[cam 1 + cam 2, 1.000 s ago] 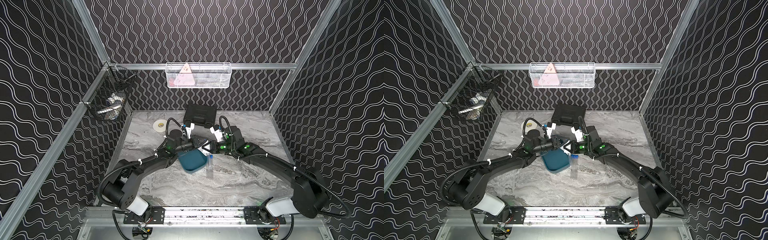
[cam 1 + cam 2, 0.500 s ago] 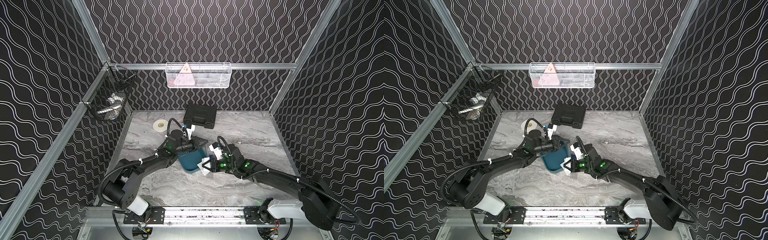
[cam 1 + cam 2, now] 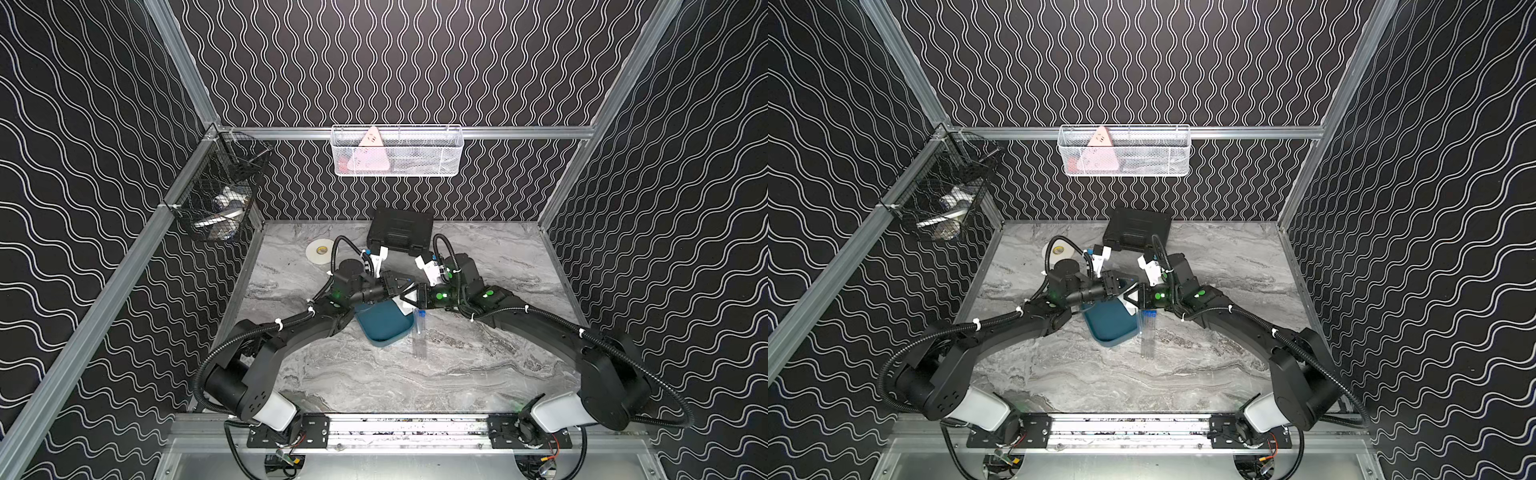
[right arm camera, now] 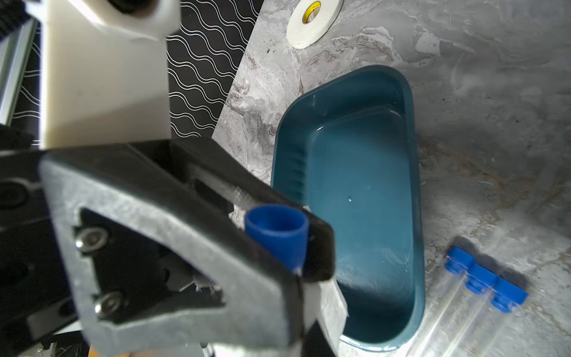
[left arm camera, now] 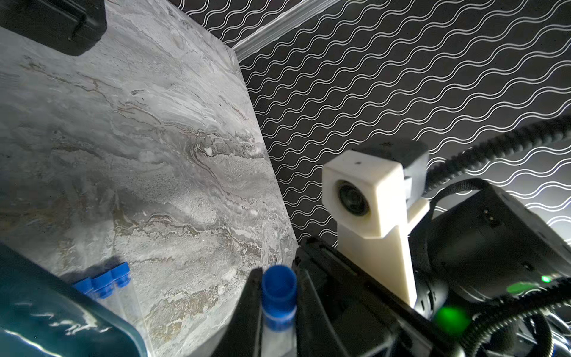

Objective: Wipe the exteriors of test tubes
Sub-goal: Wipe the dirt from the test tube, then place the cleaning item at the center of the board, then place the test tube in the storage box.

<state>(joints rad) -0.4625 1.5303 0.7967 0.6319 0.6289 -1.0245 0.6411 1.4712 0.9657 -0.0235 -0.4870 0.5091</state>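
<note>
My left gripper [image 5: 278, 279] is shut on a clear test tube [image 5: 279, 312] just below its blue cap; the cap [image 4: 276, 235] also shows in the right wrist view. In both top views the left gripper [image 3: 399, 289] [image 3: 1121, 289] and right gripper [image 3: 411, 298] [image 3: 1134, 300] meet tip to tip above the far end of the teal tray [image 3: 382, 328] [image 3: 1108, 326]. The right gripper [image 4: 312, 340] is shut on a white tissue [image 4: 329, 306] [image 3: 402, 306], which lies against the held tube. Three more test tubes [image 3: 419, 338] [image 3: 1147, 334] [image 4: 485, 278] lie side by side on the table right of the tray.
A black case [image 3: 401, 230] lies at the back of the marble table, with a white tape roll [image 3: 319, 251] to its left. A white wire basket [image 3: 397, 151] hangs on the back wall and a black one [image 3: 220, 199] on the left wall.
Half a second ago the right gripper sat nearer the front with the tissue; it has moved back up to the left gripper's tip. The left gripper has stayed in place, still holding its tube.
</note>
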